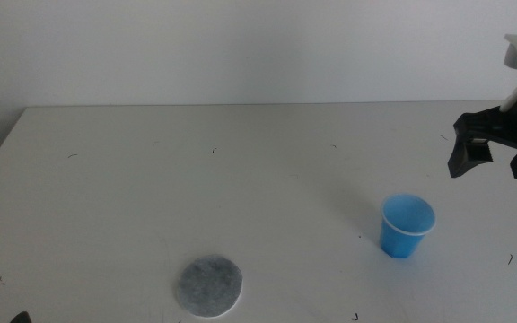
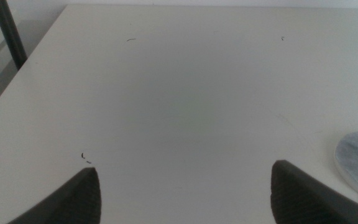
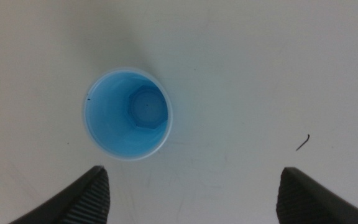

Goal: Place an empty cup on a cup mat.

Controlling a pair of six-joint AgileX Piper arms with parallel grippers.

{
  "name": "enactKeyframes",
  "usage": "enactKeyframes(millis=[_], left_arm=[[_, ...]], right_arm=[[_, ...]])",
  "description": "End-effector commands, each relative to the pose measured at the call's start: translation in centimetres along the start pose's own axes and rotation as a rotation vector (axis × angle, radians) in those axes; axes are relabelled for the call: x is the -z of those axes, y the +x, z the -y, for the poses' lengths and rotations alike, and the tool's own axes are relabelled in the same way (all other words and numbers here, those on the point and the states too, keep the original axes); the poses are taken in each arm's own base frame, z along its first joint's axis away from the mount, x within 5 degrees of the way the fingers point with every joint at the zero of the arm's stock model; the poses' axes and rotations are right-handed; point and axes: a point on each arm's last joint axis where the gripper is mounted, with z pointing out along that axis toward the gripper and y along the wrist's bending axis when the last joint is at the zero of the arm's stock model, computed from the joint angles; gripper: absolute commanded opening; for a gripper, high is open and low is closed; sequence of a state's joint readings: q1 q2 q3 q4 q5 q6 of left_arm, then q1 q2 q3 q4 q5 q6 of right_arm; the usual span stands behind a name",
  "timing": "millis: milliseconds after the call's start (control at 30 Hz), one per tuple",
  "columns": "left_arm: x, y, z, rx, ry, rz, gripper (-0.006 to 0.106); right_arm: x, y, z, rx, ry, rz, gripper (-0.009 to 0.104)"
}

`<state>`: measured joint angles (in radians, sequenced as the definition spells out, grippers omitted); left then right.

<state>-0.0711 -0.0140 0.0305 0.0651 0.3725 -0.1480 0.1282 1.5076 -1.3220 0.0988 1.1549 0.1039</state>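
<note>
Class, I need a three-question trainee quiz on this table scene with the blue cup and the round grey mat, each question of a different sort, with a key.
1. True or false: the cup stands on the cup mat.
2. Which is nearest the cup? A. right gripper B. left gripper C. cup mat
3. Fill in: seen from the right wrist view, the cup is upright and ____ inside.

Key:
1. False; it stands on the bare table, apart from the mat.
2. A
3. empty
</note>
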Motion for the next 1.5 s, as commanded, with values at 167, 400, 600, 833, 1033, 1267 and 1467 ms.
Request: enactKeyframes(millis=[167, 400, 600, 833, 1033, 1267, 1467], left_arm=[[0.1, -0.8, 0.1, 0.011, 0.010, 0.081, 0.105], [0.1, -0.8, 0.1, 0.011, 0.010, 0.081, 0.105], [0.1, -0.8, 0.1, 0.011, 0.010, 0.081, 0.105], [0.1, -0.8, 0.1, 0.011, 0.010, 0.081, 0.105], [0.1, -0.8, 0.1, 0.011, 0.010, 0.081, 0.105], [0.1, -0.8, 0.1, 0.011, 0.010, 0.081, 0.105], [0.1, -0.8, 0.1, 0.011, 0.010, 0.081, 0.105]], right_arm=[[-2.4, -1.6, -1.0, 0.000, 0.048, 0.004, 0.092], [-5.7, -2.1, -1.9, 0.037, 0.065, -0.054, 0.092], [-8.2, -2.4, -2.5, 0.052, 0.070, -0.089, 0.091], [-11.2, -2.4, -2.2, 0.055, 0.094, -0.162, 0.090], [-12.0, -2.5, -2.2, 0.052, 0.091, -0.169, 0.065], [-12.0, -2.5, -2.2, 0.069, 0.090, -0.172, 0.004], [-11.6, -2.3, -2.8, 0.078, 0.086, -0.171, -0.001]])
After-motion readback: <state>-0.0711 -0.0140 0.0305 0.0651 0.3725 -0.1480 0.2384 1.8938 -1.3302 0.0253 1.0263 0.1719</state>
